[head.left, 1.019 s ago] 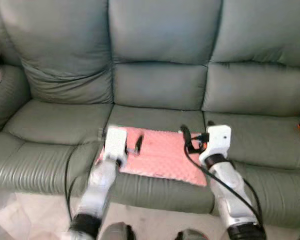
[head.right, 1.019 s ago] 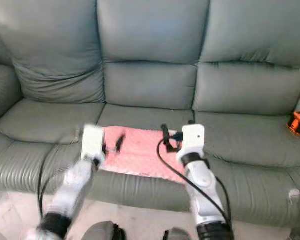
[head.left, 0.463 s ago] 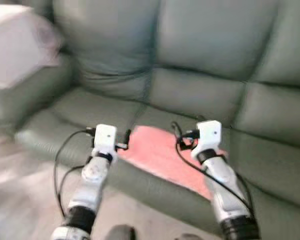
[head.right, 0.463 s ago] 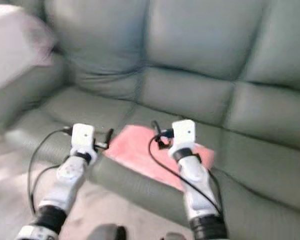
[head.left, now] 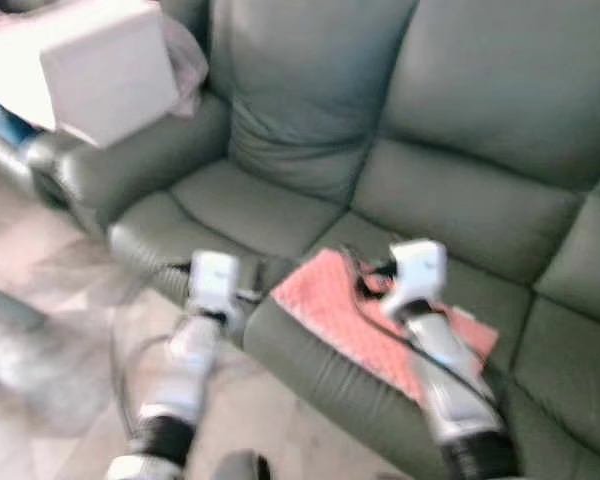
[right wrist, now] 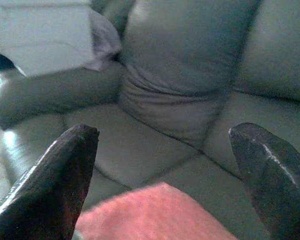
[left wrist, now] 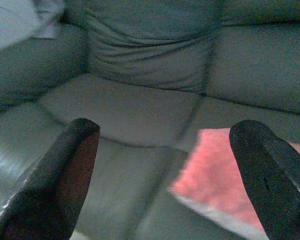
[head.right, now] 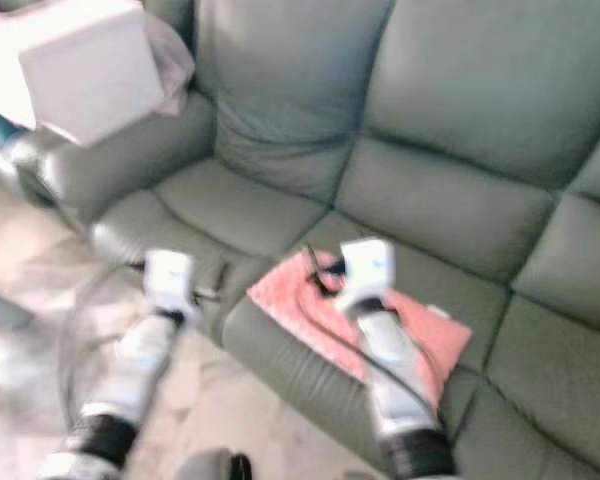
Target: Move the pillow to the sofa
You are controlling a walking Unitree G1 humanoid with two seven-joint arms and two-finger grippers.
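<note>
Two grippers are raised in front of you, both released with their fingers spread wide and nothing between them: the left gripper hangs over the front edge of the sofa, just beside the pillow, while the right gripper hovers above the pillow itself. You can see the pink pillow lying flat on the grey-green sofa's seat cushion near its front edge, with the right arm crossing over it. On the sofa's far armrest sits a white box with a pale cloth beside it.
</note>
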